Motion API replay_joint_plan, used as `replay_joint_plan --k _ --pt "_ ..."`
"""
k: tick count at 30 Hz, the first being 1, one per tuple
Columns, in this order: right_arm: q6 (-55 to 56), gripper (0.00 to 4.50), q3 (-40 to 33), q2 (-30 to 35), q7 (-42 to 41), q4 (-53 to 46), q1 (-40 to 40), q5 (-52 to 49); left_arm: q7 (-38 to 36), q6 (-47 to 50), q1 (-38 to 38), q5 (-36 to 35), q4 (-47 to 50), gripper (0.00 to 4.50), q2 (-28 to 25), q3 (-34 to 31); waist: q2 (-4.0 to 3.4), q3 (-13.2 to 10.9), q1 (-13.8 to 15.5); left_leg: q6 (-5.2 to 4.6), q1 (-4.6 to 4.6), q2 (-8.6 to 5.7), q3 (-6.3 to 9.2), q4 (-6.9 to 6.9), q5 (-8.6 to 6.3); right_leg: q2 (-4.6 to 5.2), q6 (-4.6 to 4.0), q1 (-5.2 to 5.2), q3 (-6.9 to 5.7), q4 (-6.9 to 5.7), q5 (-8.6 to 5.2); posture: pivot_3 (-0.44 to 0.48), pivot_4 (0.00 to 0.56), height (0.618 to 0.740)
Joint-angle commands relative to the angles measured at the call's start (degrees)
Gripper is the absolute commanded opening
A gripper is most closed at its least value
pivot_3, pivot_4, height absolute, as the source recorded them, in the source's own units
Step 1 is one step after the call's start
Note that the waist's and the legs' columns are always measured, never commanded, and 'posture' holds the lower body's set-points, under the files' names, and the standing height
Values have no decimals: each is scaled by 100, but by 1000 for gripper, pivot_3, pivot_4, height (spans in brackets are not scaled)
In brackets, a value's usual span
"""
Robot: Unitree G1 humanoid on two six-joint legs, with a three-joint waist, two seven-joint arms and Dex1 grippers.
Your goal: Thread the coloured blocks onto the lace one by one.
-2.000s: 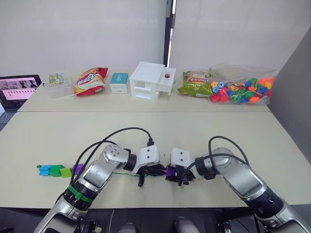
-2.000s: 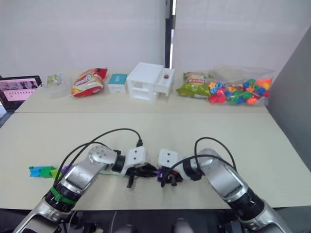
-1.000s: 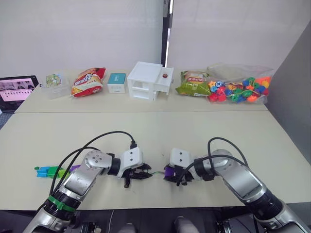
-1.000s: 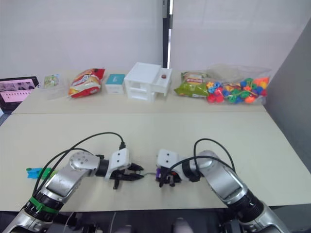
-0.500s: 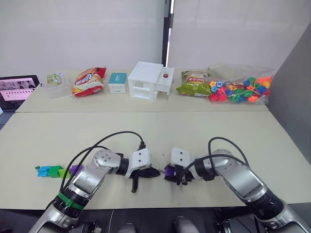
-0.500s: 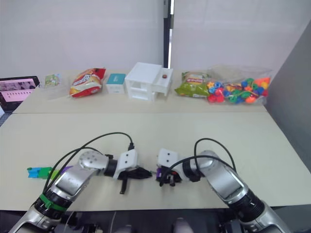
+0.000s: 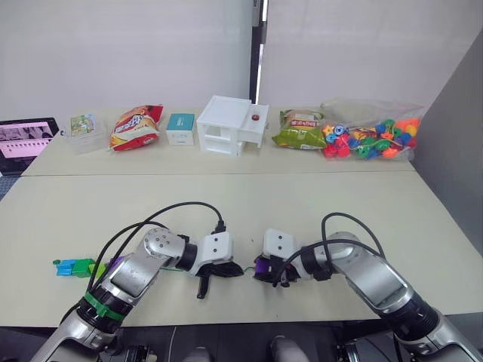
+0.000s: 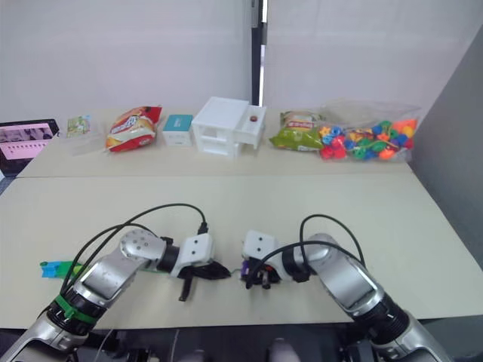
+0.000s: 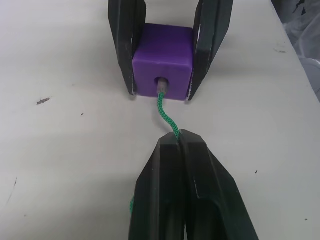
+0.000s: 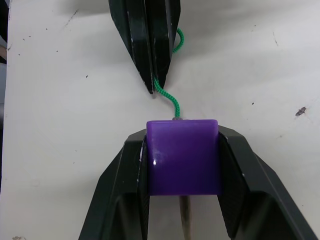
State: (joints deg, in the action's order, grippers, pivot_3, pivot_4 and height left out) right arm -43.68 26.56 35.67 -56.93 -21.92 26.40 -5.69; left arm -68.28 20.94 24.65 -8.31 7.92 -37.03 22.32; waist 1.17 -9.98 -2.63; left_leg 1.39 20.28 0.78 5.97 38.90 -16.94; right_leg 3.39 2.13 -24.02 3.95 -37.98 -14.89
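Near the front edge of the table (image 7: 317,211), the right gripper (image 10: 183,150) clamps a purple block (image 10: 182,156) between its two black fingers, resting low on the tabletop. Facing it, the left gripper (image 9: 179,142) has its fingers pressed together on the lace (image 9: 167,116), pinching the green cord a little behind its stiff tip, and that tip runs through the hole in the purple block and out of its far side. Two seconds ago the two grippers were almost touching; a second ago the left one had pulled away to the robot's left with a clear gap between them, and since then it has come back toward the block, so that only a short length of cord bridges the gap. The right gripper and its block have stayed where they were throughout. Out at the robot's far left, the other coloured blocks (image 7: 75,267) lie in a row on the table, blue, green and purple, apparently already on the cord, unmoved. Along the back of the table, snack bags (image 7: 136,126), a white box (image 7: 226,124) and a bag of beads (image 7: 370,139) are as before.
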Motion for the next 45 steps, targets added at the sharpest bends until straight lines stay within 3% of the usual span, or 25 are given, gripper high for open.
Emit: replay_joint_plan --k 1,6,15,24,42,44,45 --pt "-33 1204 75 -12 93 16 12 33 22 -120 3 33 -8 1184 -65 -118 0 0 -3 0 -1 0 0 0 0 0 0 0 0 -1 0 0 150 740" --pt "-33 1204 76 -5 91 5 9 30 28 -154 53 85 -18 2798 -58 -92 0 0 -2 0 0 0 0 0 0 0 0 0 0 0 0 0 150 740" --pt "-74 1204 83 -13 115 -47 -3 27 35 -227 171 172 -238 2798 109 27 5 6 -3 0 0 0 -1 0 0 0 0 -2 0 -2 0 0 150 740" --pt "-139 1204 51 29 127 -113 -26 12 11 -495 154 263 -374 44 246 126 5 6 2 0 0 0 -1 1 0 0 0 0 0 -2 0 0 150 740" --pt "-159 1204 84 -57 220 -23 30 52 48 -373 290 374 -239 44 417 198 5 6 -2 0 0 0 -1 1 0 0 0 0 0 -2 0 0 150 740" --pt "-135 1204 6 -72 279 -51 -4 44 137 -171 276 292 -187 598 396 32 5 6 -8 0 -1 0 -1 1 0 -1 0 0 1 -2 0 0 150 740" --pt "-124 1704 -55 -78 309 -76 -22 26 152 -126 278 289 -170 884 371 -10 5 6 -8 0 -1 0 -1 1 0 -1 0 0 0 -2 0 0 150 740"
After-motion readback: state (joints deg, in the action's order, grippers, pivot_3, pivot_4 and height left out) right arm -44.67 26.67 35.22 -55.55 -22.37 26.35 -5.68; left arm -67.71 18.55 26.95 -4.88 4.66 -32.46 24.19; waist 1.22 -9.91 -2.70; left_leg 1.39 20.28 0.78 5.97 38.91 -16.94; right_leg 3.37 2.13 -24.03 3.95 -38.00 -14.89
